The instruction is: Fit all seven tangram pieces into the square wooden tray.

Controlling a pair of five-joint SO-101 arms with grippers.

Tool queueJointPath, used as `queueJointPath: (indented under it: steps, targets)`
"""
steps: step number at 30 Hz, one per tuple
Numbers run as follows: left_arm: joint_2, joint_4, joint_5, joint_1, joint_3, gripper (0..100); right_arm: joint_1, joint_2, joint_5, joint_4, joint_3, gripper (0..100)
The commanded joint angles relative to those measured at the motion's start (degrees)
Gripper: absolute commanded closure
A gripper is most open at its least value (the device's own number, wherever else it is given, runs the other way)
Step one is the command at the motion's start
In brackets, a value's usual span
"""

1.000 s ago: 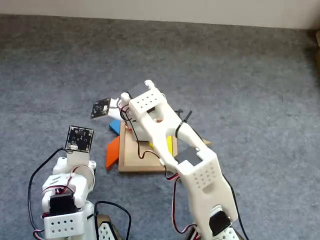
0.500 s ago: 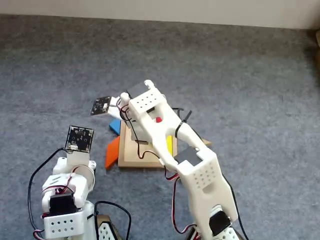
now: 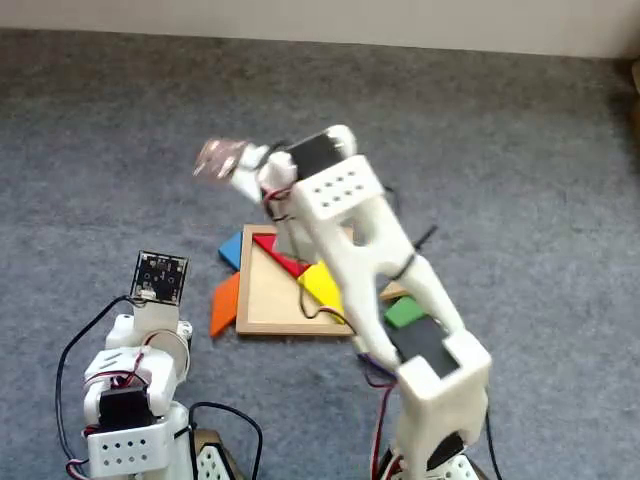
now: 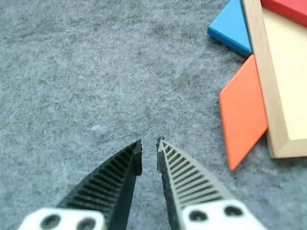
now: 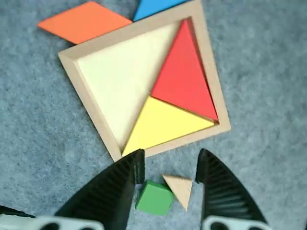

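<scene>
Right pincer [image 5: 170,153]: jaws about half open with nothing between them, hanging above the edge of the tray.
Directly under it: a green square [image 5: 154,197] and a small bare-wood triangle [image 5: 180,188] lie just beside each other on the carpet, outside the tray and near its rim.
Tray [image 5: 92,106]: square, wooden, flat on the grey carpet [image 3: 480,150].
Inside the tray: a red triangle [image 5: 184,79] lies with its long side along one wall. A yellow triangle [image 5: 163,122] lies along the adjoining wall. The two touch along a shared edge that runs to the corner, and the other half of the floor is bare wood.
Outside the far wall: an orange parallelogram [image 5: 84,21] lies on the carpet against the rim, and a blue triangle [image 5: 156,5] sits by the next corner.
Left pincer [image 4: 149,142]: jaws drawn almost together with a thin slit between the tips, holding nothing. It is over bare carpet, apart from the orange piece.
</scene>
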Motion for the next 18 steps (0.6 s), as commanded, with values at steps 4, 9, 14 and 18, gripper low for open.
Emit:
queueJointPath:
  steps: [4,9,14,18]
  targets:
    - [-2.07,-0.44,0.00,-0.48,1.10,93,6.90,-14.81,-7.82,0.40,12.70,83.1]
    - [-2.07,-0.44,0.00,-0.57,1.10,93,10.51,-27.56,-13.01,-5.49,29.14,83.0]
    - [-2.07,-0.44,0.00,-0.57,1.10,93,14.90,-40.40,-15.65,-17.71,49.36,82.6]
    - [-2.07,-0.44,0.00,-0.57,1.10,93,18.33,-43.82,-17.58,-26.59,62.81,73.1]
